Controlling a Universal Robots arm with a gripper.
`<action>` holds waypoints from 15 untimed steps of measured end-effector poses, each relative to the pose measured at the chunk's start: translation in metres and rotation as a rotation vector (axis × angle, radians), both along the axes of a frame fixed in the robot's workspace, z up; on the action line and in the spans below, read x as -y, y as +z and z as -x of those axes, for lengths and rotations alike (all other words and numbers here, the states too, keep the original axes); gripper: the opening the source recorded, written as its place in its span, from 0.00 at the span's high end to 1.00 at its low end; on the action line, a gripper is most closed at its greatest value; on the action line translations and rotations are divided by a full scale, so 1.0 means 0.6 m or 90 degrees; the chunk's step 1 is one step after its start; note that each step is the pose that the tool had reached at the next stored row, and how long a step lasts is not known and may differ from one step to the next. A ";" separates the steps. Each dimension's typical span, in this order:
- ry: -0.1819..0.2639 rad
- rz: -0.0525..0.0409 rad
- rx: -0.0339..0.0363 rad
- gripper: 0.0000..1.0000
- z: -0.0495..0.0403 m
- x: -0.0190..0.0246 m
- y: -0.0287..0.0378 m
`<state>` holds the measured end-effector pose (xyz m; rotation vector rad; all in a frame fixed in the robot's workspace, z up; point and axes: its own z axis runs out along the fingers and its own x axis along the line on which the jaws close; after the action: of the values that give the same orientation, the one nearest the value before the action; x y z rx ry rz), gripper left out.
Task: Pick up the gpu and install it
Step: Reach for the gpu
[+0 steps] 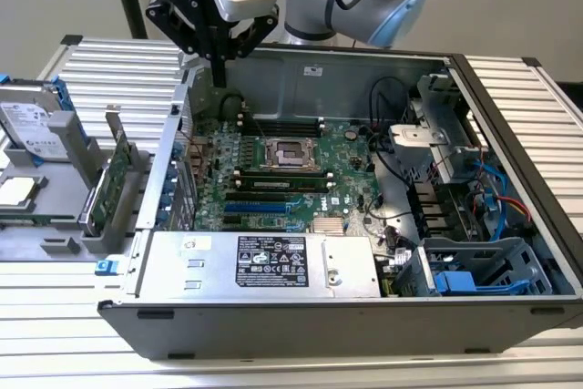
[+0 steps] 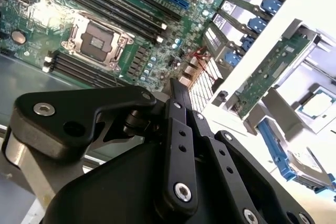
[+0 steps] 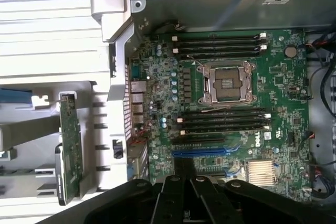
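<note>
The gpu (image 1: 114,175) is a thin green card standing on its long edge in a grey holder on the exterior view's left, outside the open computer case. It also appears in both wrist views, as the gpu (image 2: 270,74) and the gpu (image 3: 71,145). My gripper (image 1: 219,68) hangs above the case's back corner on the exterior view's left, well apart from the card. Its black fingers (image 2: 176,90) are pressed together and hold nothing. Below the gripper (image 3: 184,167) lies the large green motherboard (image 3: 226,103) with a blue slot (image 3: 205,152).
The case wall (image 1: 168,148) with its rear slot brackets stands between the gripper and the card. A silver hard drive (image 1: 32,125) and a processor chip (image 1: 18,190) sit in the holder. A power supply (image 1: 264,261), cables (image 1: 387,102) and drive cages (image 1: 474,266) crowd the case.
</note>
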<state>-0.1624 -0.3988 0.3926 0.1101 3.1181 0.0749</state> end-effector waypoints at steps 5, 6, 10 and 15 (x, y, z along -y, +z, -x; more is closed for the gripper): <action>0.000 0.0000 0.0000 1.00 0.010 0.0000 0.000; 0.000 0.0000 0.0000 1.00 0.012 0.0000 0.000; 0.000 0.0000 0.0000 1.00 0.020 0.0000 0.000; 0.000 0.0000 0.0000 1.00 0.033 0.0000 0.000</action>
<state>-0.1822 -0.3988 0.3926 0.1101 3.1181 0.0750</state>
